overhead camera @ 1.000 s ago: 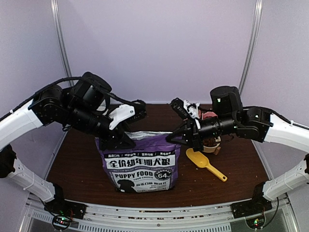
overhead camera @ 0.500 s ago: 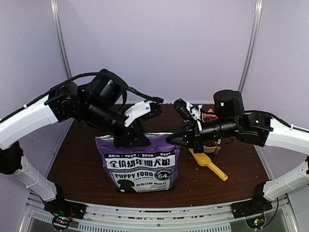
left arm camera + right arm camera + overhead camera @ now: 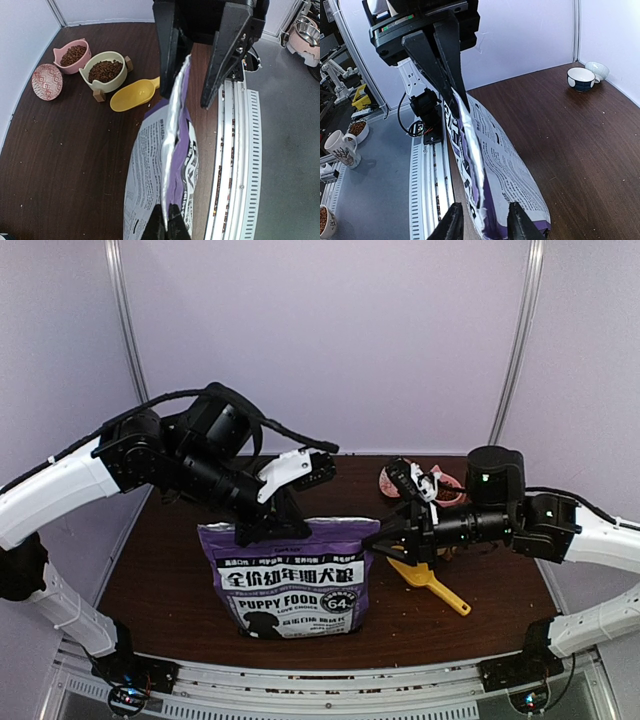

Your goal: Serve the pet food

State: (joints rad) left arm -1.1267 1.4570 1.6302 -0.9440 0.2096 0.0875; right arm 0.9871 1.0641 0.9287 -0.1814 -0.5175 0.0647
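Note:
The purple bag [image 3: 290,575] stands upright in the middle of the table. My left gripper [image 3: 265,532] is shut on the middle of its silver top seam [image 3: 172,150]; in the left wrist view its fingertips [image 3: 167,226] pinch that seam. My right gripper [image 3: 383,540] is open at the bag's right top corner; in its wrist view [image 3: 484,227] the two fingers stand on either side of the bag's end without touching it. The pet food shows as brown kibble in a cream bowl [image 3: 105,71] and a pink bowl [image 3: 73,52]. The bag's contents are hidden.
A yellow scoop [image 3: 425,578] lies empty right of the bag, also in the left wrist view [image 3: 132,95]. A patterned dish [image 3: 46,81] sits by the bowls. Two small bowls [image 3: 581,78] stand at the far left corner. The rail [image 3: 235,165] runs along the near edge.
My left arm swung in over the bag and closed on its top seam. My right gripper drew back a little to the right and lower, opening, which uncovered the patterned dish.

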